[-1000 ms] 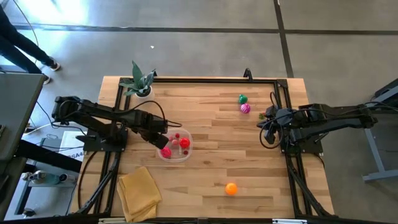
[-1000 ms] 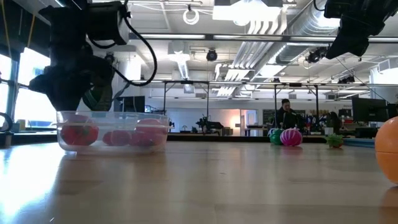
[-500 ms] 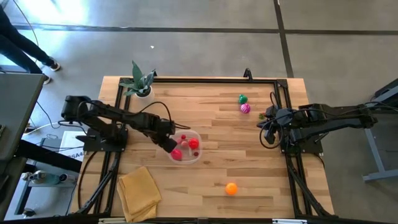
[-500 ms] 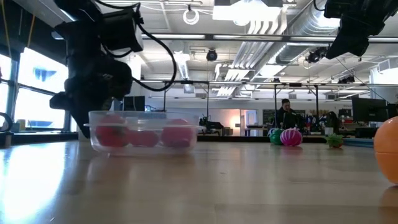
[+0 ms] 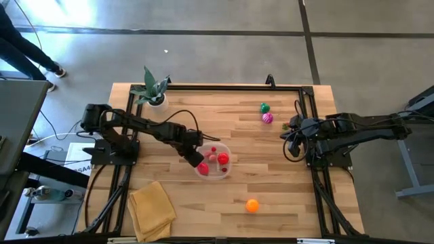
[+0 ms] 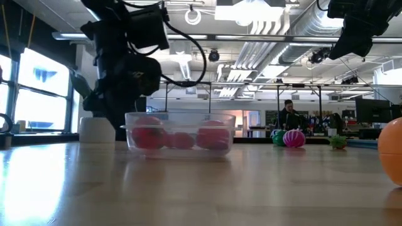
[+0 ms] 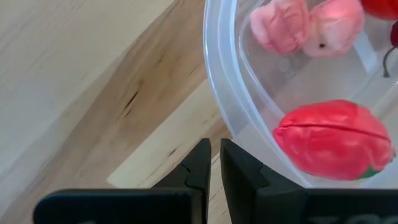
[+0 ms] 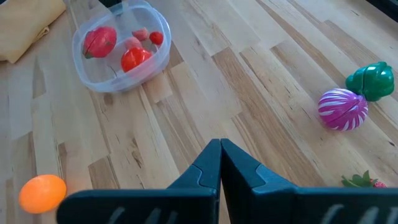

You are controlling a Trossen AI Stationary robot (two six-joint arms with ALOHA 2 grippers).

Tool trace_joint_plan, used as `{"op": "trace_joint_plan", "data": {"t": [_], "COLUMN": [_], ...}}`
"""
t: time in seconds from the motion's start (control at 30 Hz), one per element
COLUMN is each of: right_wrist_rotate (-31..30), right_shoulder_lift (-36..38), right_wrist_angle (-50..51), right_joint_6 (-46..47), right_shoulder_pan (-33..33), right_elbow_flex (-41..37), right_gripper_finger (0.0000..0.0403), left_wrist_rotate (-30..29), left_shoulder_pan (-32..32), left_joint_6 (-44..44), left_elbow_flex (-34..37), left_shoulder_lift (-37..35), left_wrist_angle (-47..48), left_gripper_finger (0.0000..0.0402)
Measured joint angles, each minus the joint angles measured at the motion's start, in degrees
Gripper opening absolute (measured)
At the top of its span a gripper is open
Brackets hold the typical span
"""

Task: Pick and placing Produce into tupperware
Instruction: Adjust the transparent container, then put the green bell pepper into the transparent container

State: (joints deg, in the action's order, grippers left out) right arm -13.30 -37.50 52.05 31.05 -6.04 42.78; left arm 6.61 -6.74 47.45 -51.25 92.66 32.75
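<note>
The tupperware [image 5: 214, 163] is a round clear tub standing on the wooden table, a little left of centre, with several red and pink produce pieces [image 7: 333, 140] inside. My left gripper [image 5: 196, 157] is shut and points steeply down at the tub's left side [image 7: 214, 148]. An orange piece [image 5: 251, 205] lies near the front edge. A green piece [image 5: 264, 107] and a magenta piece [image 5: 268, 118] lie at the far right. My right gripper [image 8: 219, 146] hangs shut above the table's right side, touching nothing. My left gripper meets the tub's outer wall [image 7: 231, 127] on its left side with the outer side of its shut fingers [image 7: 231, 158]. The fingers come from above and from the table's left, pointing steeply down. The tub stands upright with its bottom on the table.
A potted plant [image 5: 152, 89] stands at the far left corner and a folded yellow cloth [image 5: 152, 209] lies at the near left. A small red and green piece [image 8: 360, 182] lies close to my right arm. A person's legs [image 5: 24, 47] show beyond the table's left.
My left gripper has gone toward the table's right edge, staying shut and tipping more steeply down. The tub has slid along the table to the right ahead of it, upright, with the produce still inside.
</note>
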Motion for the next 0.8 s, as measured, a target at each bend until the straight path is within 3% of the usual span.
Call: {"op": "trace_joint_plan", "data": {"t": [0.5,0.63,0.8], "right_wrist_rotate": [0.0,0.0,0.0], "right_shoulder_lift": [0.01,0.02,0.0], "right_wrist_angle": [0.0,0.0,0.0], "right_joint_6": [-0.02,0.0,-0.01], "right_shoulder_pan": [0.02,0.0,0.01], "right_elbow_flex": [-0.02,-0.02,0.0], "right_gripper_finger": [0.0,0.0,0.0], "left_wrist_rotate": [-1.03,-0.9,-2.04], "left_shoulder_pan": [0.0,-0.81,-5.1], "left_joint_6": [-3.41,-12.23,-22.65], "left_elbow_flex": [-3.88,-3.86,-3.91], "left_shoulder_lift": [3.44,1.56,-7.08], "left_wrist_angle": [0.84,0.9,3.0], "left_gripper_finger": [0.0026,0.0026,0.0026]}}
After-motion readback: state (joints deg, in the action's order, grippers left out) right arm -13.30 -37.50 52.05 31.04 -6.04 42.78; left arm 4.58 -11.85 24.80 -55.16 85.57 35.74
